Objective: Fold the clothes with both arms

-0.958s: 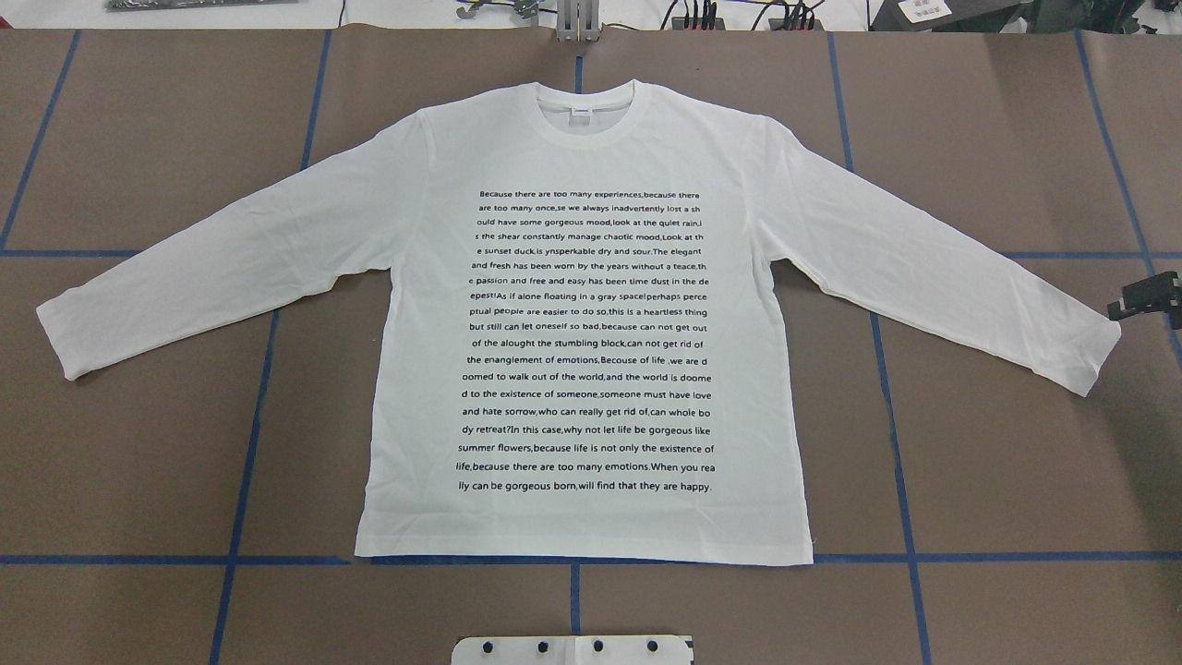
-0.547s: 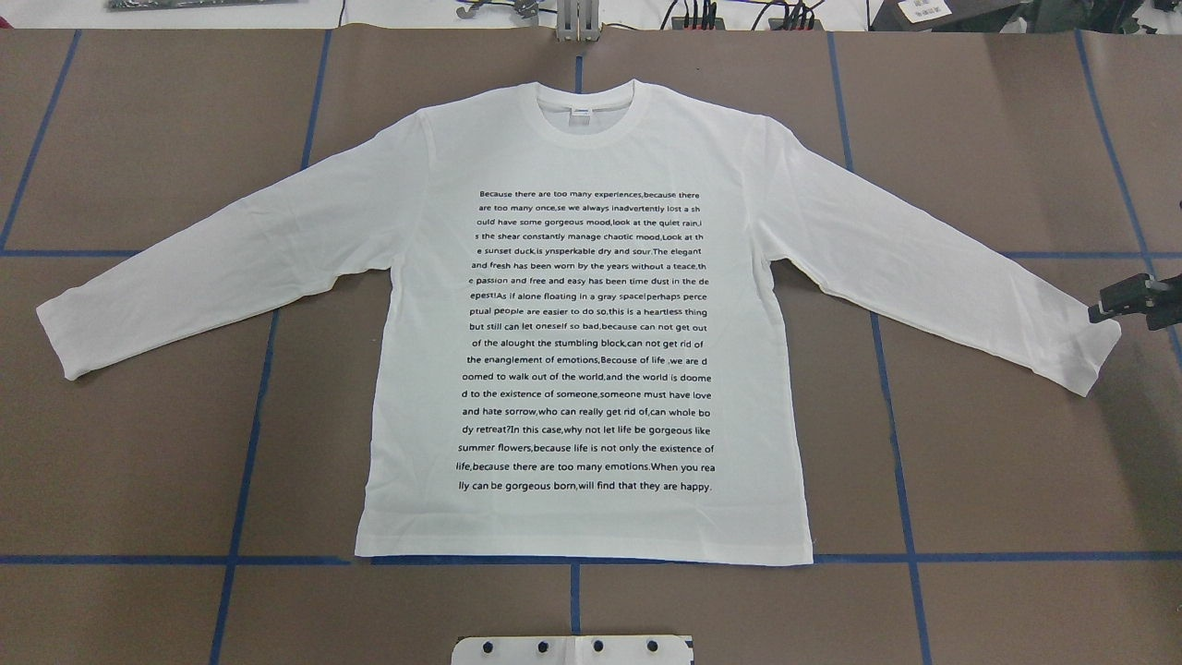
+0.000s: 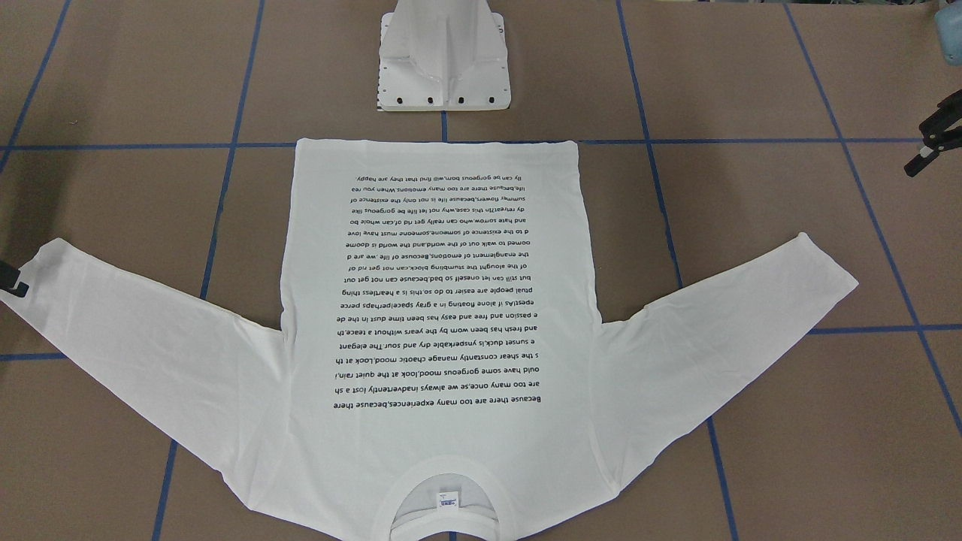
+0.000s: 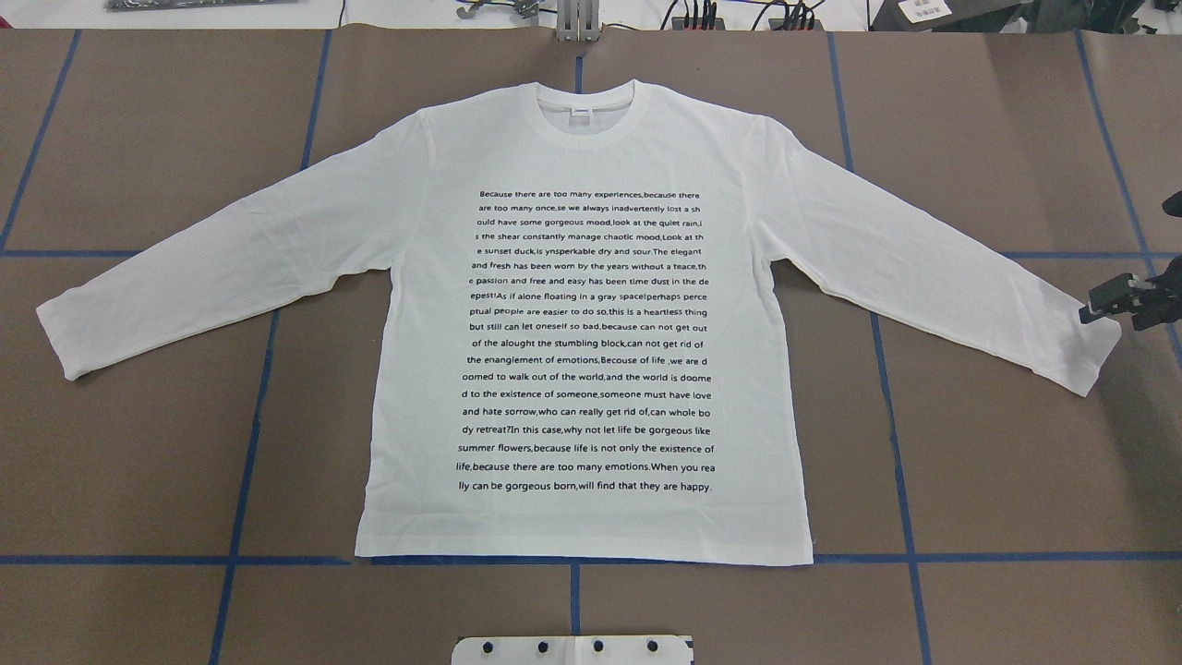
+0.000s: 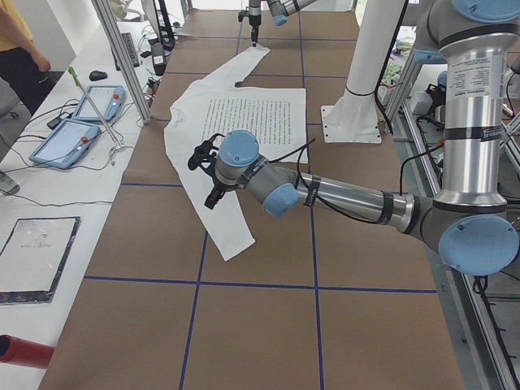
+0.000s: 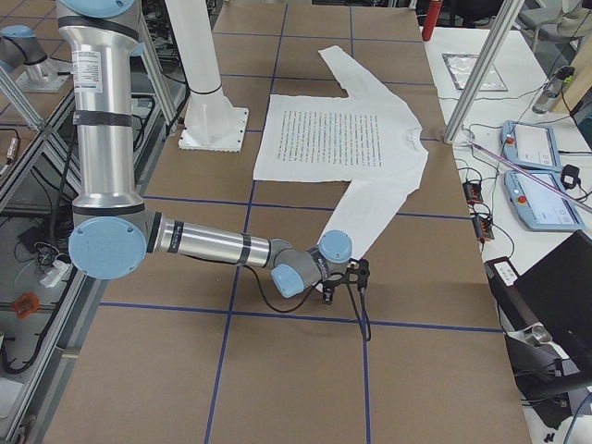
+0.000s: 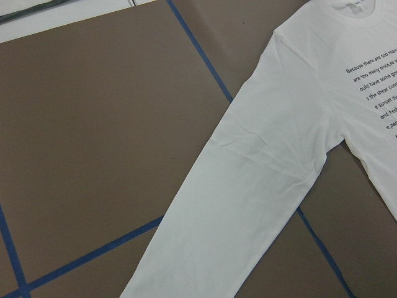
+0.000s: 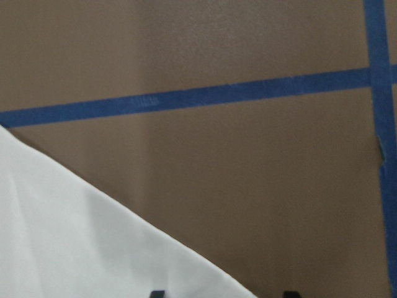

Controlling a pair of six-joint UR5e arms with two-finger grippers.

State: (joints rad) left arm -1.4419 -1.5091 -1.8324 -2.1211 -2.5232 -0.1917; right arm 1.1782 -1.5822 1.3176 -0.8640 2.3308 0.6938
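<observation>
Front-facing view: white long-sleeved cotton T-shirt (image 3: 436, 300) spread flat, print up, on brown blue-taped table (image 3: 751, 225), black left gripper (image 3: 921, 154) well apart from the near sleeve, jaw state not discernible, overhead view: black right gripper (image 4: 1094, 309) at the cuff on the robot's right, right wrist view: fingertips (image 8: 157, 293) parted, one over cloth, one over table.

White long-sleeve shirt (image 4: 582, 323) lies flat on surface (image 4: 138, 462), print side up, sleeves spread out & angled toward hem. Black text block (image 4: 586, 342) mid-chest. Ribbed collar (image 4: 587, 97) at far edge w/ small label (image 4: 583, 112). Right arm (image 6: 213, 245) stretched low; right pincer (image 4: 1108, 300) at one cuff (image 4: 1099, 356), fingers apart. Left arm (image 5: 349, 199) stretched out, left pincer (image 5: 207, 175) up over other sleeve, grip unclear.
</observation>
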